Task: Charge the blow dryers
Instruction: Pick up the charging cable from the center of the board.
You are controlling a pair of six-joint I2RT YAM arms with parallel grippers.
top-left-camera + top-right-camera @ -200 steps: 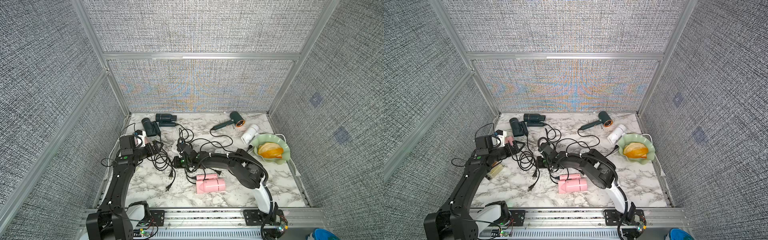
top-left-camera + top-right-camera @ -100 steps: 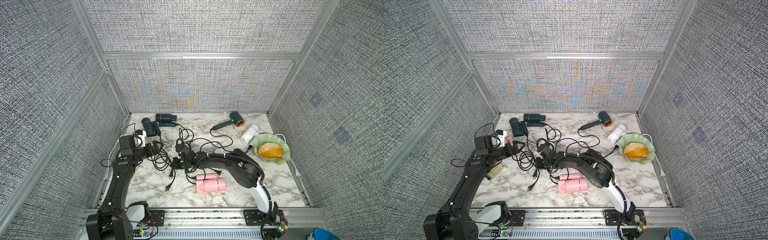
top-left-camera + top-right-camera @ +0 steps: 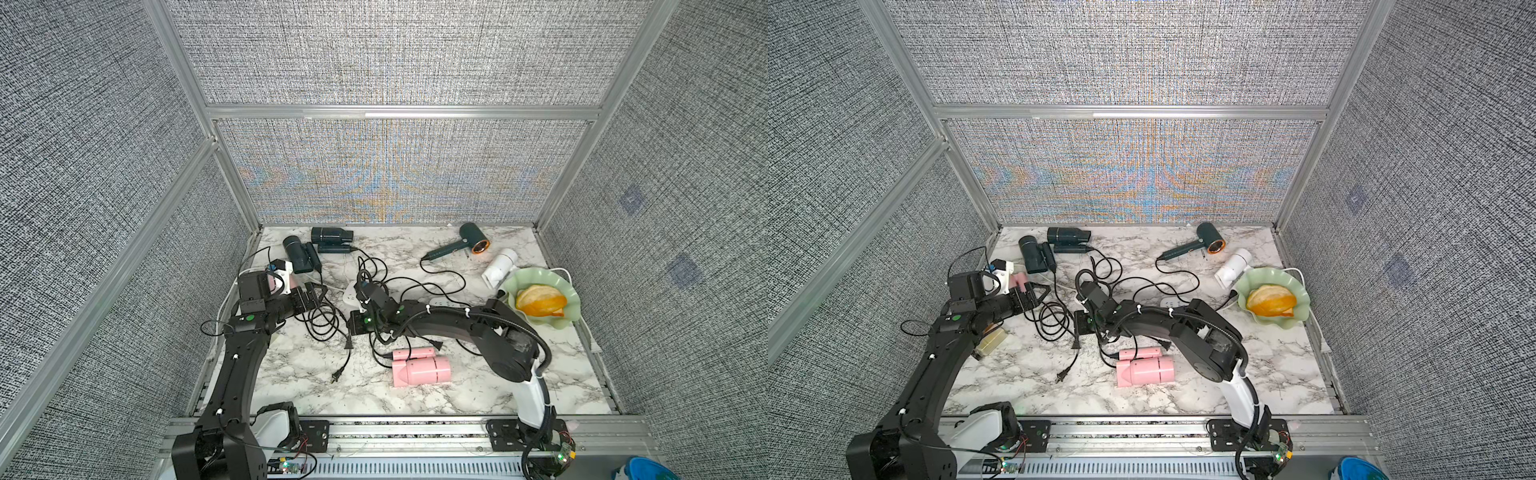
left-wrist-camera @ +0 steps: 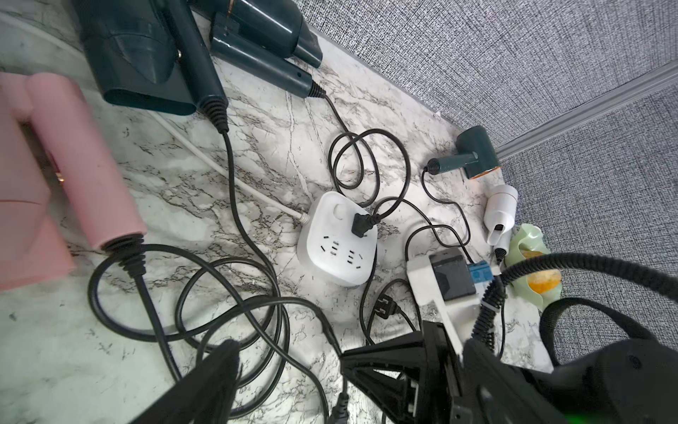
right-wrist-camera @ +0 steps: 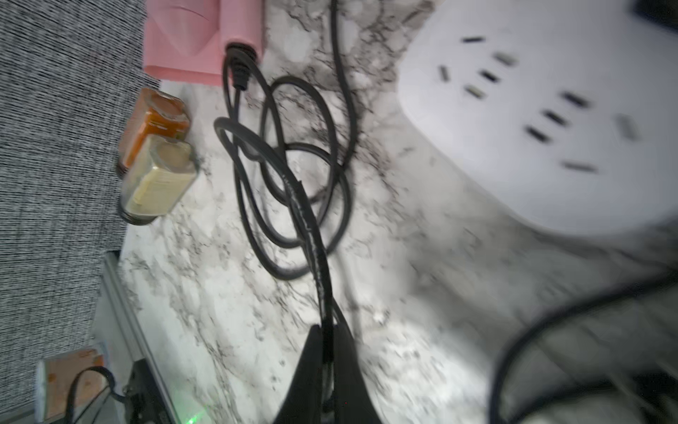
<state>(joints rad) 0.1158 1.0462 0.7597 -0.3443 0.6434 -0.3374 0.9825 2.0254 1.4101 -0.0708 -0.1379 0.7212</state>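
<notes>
One black cord (image 5: 312,227) is pinched between the pressed-together jaws of our right gripper (image 5: 326,330); its plug hangs just below them. Ahead of the gripper it runs into a coil by a pink blow dryer (image 5: 205,36), and the white power strip (image 5: 532,110) lies close beside the gripper. We judge it best to draw the slack clear of the tangle, then square the plug's prongs to a free socket. Our left gripper (image 4: 286,350) hangs spread wide above the loops, empty.
</notes>
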